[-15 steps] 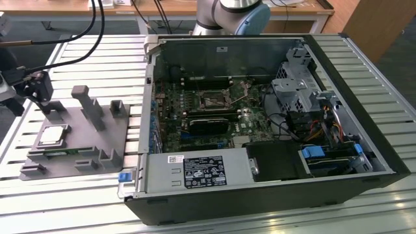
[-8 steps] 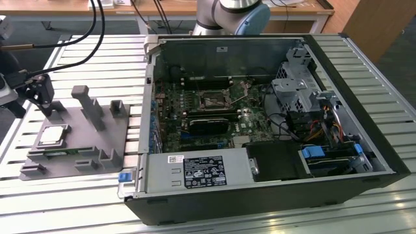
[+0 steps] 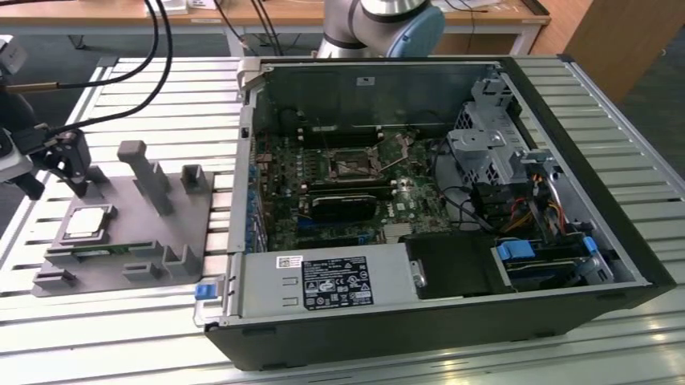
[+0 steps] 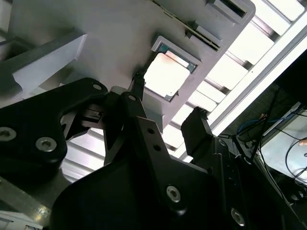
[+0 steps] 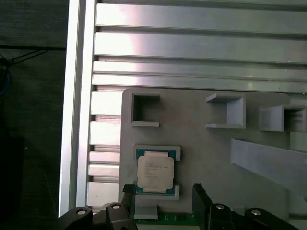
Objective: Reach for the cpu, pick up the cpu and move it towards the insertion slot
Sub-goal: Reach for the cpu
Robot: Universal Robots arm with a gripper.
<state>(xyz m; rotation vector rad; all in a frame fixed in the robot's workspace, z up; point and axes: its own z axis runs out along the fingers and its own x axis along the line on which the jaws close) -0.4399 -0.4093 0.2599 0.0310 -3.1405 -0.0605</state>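
You have the gripper (image 5: 162, 189) empty, its jaws spread wide. The cpu (image 5: 155, 172) lies flat in its nest on the grey fixture (image 5: 201, 158), just beyond the fingertips and roughly in line with the gap between them, which looks wider than the chip

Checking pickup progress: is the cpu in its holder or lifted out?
In: cpu lies flat in the grey tray recess, open hand nearby.
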